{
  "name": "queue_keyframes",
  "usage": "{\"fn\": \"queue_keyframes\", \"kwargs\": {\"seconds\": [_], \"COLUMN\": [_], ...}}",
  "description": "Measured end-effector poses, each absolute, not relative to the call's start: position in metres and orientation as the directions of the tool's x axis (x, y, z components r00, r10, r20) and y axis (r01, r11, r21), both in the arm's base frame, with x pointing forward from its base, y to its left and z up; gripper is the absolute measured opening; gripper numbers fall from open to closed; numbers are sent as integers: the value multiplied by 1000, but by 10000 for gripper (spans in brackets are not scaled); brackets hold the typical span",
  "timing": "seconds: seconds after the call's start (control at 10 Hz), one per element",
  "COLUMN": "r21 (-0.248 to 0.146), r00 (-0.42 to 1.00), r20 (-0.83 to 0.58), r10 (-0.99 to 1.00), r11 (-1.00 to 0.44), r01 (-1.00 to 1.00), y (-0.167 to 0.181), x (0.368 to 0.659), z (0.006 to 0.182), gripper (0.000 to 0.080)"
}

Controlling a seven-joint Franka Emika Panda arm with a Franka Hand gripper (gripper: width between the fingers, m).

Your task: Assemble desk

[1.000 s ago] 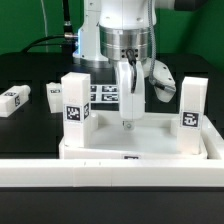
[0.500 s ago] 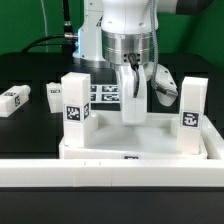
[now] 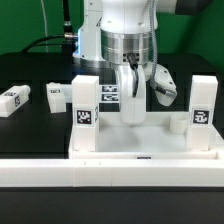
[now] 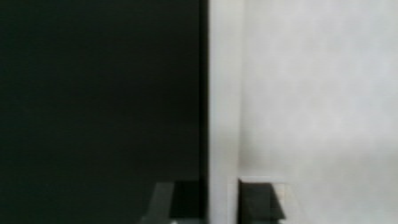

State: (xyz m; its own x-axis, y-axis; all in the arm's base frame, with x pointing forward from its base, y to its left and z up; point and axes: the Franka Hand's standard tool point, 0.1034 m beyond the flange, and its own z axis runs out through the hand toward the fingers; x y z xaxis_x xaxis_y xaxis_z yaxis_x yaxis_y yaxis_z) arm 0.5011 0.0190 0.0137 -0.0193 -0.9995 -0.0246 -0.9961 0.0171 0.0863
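Exterior view — tabletop (image 3: 115, 150) shifted, pincer (image 3: 131, 118) clamping it

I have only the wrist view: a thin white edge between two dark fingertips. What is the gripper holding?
Observer: The gripper is shut on the far rim of the desk tabletop.
Operator: Are any legs mounted?
Observer: Two upright legs stand in it, one toward each side of the exterior view.
Operator: And the other legs?
Observer: Two loose legs lie on the black table, at the exterior view's left of the tabletop.
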Motion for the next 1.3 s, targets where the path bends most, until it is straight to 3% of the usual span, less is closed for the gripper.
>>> {"fn": "queue_keyframes", "kwargs": {"seconds": [0.3,1.3], "r21": [86,76], "r00": [-19,388], "r20": [-25,-41], "r10": [-1000,-921], "r11": [17,-390], "r01": [-996,-918], "y": [19,-17], "x": [501,490], "z": [14,18], "gripper": [76,68]}}
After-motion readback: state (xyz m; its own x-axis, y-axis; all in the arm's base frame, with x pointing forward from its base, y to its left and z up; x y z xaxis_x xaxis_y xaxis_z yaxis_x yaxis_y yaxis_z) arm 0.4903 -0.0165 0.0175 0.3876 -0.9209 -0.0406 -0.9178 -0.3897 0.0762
